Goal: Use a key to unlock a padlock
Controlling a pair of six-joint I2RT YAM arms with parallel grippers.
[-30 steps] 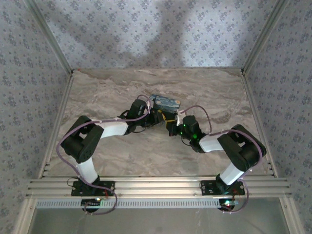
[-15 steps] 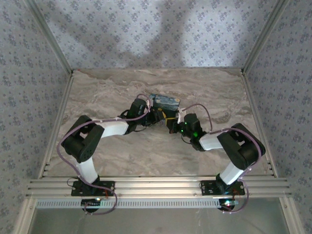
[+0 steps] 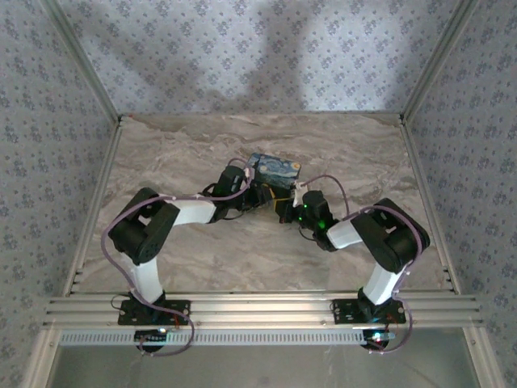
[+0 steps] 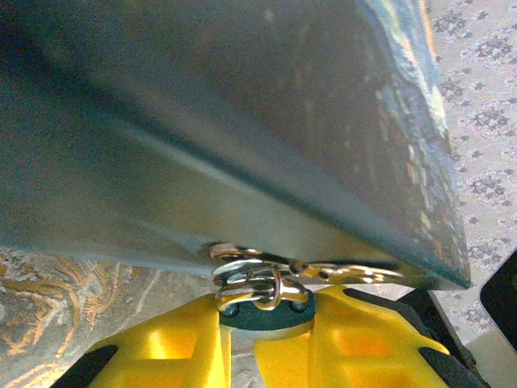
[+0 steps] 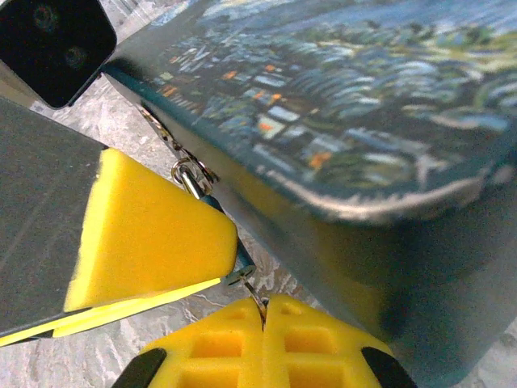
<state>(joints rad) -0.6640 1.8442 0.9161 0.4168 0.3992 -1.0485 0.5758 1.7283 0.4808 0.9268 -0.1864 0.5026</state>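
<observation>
Down at the bottom edge of the left wrist view, the left hand (image 4: 265, 309) is pressed in on the padlock (image 4: 265, 318). The small dark bluish body sits pinched between the two yellow pads (image 4: 174, 343). Just above the lock, a cluster of silver rings (image 4: 252, 279) links it to the lower edge of the painted box (image 4: 242, 121), which spreads across the upper part of that frame.

At the bottom centre of the right wrist view, the right hand (image 5: 265, 319) has its yellow fingertips squeezed together on the key (image 5: 256, 301). The key is a thin metal sliver that pokes up from the seam between them. Its tip reaches a blue edge showing under the corner of the left hand's yellow finger, at the left centre of the frame. Whether the tip is inside the lock cannot be told. The box's swirl-painted lid runs across the upper right.

From the top external view, both hands meet near the middle of the frame, just below the box, which rests on the marbled counter (image 3: 178, 153).
</observation>
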